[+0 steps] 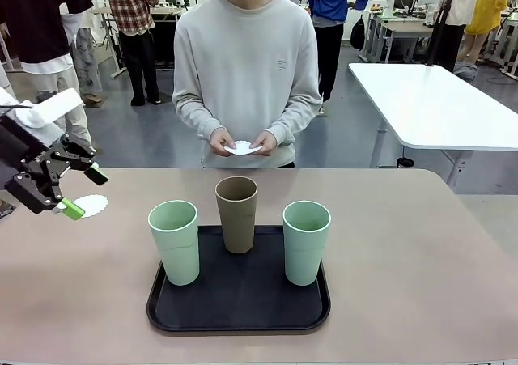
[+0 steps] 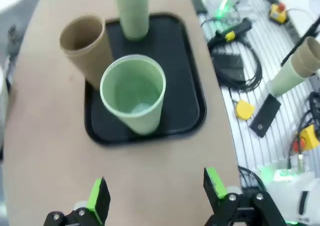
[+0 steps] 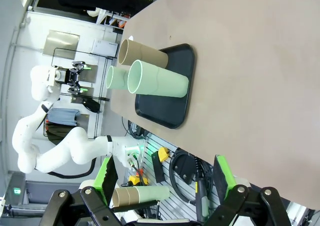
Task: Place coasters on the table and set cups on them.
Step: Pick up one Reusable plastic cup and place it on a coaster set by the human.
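— Three cups in the front view?
— Three. One mint cup (image 1: 175, 239) is at the left, the brown cup (image 1: 237, 211) in the middle farther back, and a second mint cup (image 1: 306, 239) at the right. All are upright on the black tray (image 1: 239, 312).
— Coasters?
— Two. One coaster (image 1: 91, 205) lies flat on the table (image 1: 405, 244) near its left edge, by the lower fingertip of the left gripper (image 1: 85, 193); they do not touch, the fingertip is well above it. Its jaws are spread, nothing between them. The other coaster (image 1: 243, 148) is in the person's hands (image 1: 220, 143).
— Left wrist view?
— Three cups on the tray: two mint, one brown. The green pads (image 2: 97, 198) stand wide apart over bare table.
— Right wrist view?
— Three cups, seen sideways, two mint and one brown, on the tray. The right gripper (image 3: 165, 173) is released and empty, well apart from the tray.
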Controlling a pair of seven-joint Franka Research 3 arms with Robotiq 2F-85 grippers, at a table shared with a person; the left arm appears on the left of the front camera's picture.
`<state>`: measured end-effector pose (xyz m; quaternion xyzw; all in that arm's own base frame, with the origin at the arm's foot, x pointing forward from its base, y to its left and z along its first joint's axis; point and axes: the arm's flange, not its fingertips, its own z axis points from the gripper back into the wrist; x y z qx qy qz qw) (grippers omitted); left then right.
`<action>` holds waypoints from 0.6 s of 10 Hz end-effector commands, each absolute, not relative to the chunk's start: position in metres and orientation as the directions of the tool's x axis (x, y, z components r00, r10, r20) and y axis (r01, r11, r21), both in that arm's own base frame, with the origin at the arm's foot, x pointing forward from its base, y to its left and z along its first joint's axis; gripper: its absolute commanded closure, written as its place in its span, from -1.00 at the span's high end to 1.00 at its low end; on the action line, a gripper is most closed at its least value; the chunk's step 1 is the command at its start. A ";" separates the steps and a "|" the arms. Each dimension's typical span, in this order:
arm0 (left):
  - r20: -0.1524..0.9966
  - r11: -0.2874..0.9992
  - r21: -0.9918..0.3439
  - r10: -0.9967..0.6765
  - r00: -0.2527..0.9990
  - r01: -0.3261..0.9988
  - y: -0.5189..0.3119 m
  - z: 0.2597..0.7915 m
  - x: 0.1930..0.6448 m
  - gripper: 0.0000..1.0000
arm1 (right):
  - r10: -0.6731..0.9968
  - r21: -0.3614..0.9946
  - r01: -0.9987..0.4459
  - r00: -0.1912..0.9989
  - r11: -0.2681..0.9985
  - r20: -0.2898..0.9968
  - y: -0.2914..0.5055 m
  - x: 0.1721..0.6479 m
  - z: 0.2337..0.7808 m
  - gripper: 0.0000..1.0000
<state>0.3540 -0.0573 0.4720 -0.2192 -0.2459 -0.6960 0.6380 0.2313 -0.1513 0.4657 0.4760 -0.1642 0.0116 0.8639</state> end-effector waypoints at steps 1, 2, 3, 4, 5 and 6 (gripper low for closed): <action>0.801 -0.190 0.076 -0.573 -0.174 0.979 -0.035 0.453 0.373 1.00 | -0.136 0.821 -0.178 0.946 0.542 0.295 -0.152 0.231 0.465 1.00; 0.841 -0.177 0.101 -0.510 -0.179 0.979 -0.026 0.444 0.379 1.00 | -0.136 0.821 -0.178 0.946 0.542 0.295 -0.152 0.231 0.465 1.00; 0.884 -0.089 0.075 -0.454 -0.108 0.993 -0.019 0.430 0.384 1.00 | -0.136 0.821 -0.178 0.946 0.542 0.295 -0.152 0.231 0.465 1.00; 0.907 -0.054 0.041 -0.416 -0.059 0.998 -0.020 0.414 0.387 1.00 | -0.136 0.821 -0.178 0.946 0.542 0.295 -0.152 0.231 0.465 1.00; 0.921 -0.028 -0.002 -0.389 -0.009 1.000 -0.021 0.402 0.386 1.00 | -0.136 0.821 -0.178 0.946 0.542 0.295 -0.152 0.231 0.465 1.00; 0.918 -0.001 -0.026 -0.395 0.023 1.000 -0.027 0.389 0.384 1.00 | -0.136 0.821 -0.178 0.946 0.542 0.295 -0.152 0.231 0.465 1.00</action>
